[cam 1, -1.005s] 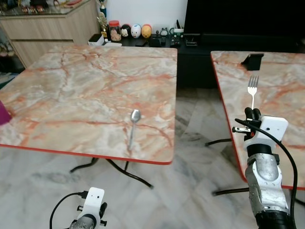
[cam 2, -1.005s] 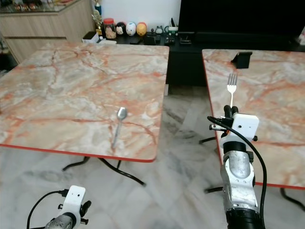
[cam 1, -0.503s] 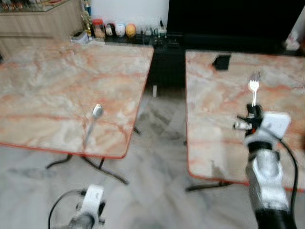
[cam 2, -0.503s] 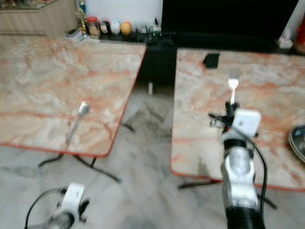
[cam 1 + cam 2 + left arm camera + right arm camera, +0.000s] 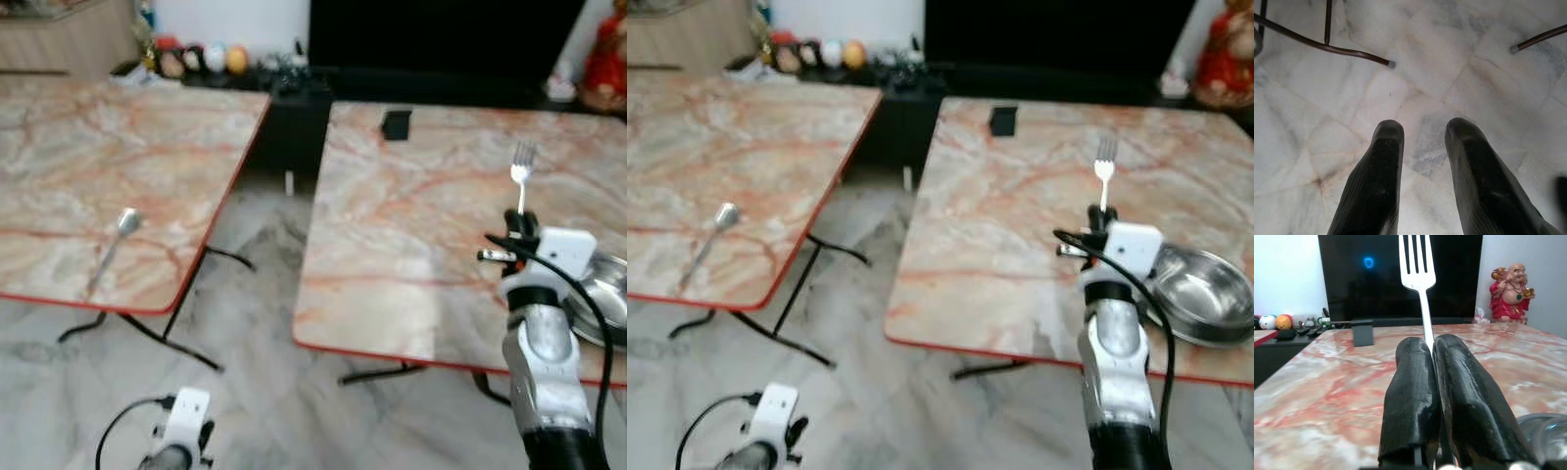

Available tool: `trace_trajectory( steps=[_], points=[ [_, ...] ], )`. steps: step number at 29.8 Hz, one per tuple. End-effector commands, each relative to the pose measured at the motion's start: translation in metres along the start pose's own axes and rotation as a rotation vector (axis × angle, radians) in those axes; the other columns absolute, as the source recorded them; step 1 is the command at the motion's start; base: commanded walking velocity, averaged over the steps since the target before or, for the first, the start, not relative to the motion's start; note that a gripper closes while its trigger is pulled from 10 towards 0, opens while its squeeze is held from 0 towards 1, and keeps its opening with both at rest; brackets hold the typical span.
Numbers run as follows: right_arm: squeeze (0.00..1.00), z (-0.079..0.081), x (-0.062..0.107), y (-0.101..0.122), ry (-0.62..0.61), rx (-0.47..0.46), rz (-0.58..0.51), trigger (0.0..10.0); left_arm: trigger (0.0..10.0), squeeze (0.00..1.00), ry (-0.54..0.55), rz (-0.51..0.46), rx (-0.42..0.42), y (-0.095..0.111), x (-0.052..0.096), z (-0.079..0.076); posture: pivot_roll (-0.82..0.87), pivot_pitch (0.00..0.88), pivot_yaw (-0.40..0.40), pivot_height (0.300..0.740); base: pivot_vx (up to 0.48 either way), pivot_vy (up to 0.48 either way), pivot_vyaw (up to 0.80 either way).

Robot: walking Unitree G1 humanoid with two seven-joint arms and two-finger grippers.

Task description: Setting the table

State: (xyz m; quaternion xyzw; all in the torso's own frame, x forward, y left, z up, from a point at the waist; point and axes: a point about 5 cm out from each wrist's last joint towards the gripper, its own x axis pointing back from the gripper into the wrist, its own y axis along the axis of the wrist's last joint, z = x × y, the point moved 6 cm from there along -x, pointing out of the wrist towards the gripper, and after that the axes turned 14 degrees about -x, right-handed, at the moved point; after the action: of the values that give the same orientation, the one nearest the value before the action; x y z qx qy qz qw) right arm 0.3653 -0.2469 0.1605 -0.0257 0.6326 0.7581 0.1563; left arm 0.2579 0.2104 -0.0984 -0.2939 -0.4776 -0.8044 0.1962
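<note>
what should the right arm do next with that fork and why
Probably carry the fork forward and lower it onto the bare marble beside the steel bowl. The right gripper has its fingers shut on the handle with the tines upright, above the near part of the right table, so the fork is not yet laid down.

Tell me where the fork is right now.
The fork stands upright, clamped in the right gripper over the right-hand table, just left of the steel bowl.
</note>
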Motion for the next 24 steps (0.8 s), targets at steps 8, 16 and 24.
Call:
trace_trajectory(
  steps=[8,16,24],
  points=[
    [0.0,-0.004,-0.002,0.008,-0.015,0.002,-0.024,10.0,10.0,0.0,-0.015,0.022,0.0,-0.004,0.0,-0.006,-0.03,0.0,0.019,0.74,0.0,-0.442,0.0],
    [0.0,-0.009,-0.005,0.012,-0.031,0.01,-0.031,10.0,10.0,0.0,-0.014,0.024,0.0,-0.004,0.0,-0.005,-0.04,0.0,0.025,0.74,0.0,-0.443,0.0],
    [0.0,-0.02,-0.004,0.011,-0.065,0.048,-0.015,10.0,10.0,0.0,-0.012,0.027,0.003,-0.004,0.0,-0.004,-0.04,0.0,0.028,0.74,0.0,-0.406,0.0]
  ],
)
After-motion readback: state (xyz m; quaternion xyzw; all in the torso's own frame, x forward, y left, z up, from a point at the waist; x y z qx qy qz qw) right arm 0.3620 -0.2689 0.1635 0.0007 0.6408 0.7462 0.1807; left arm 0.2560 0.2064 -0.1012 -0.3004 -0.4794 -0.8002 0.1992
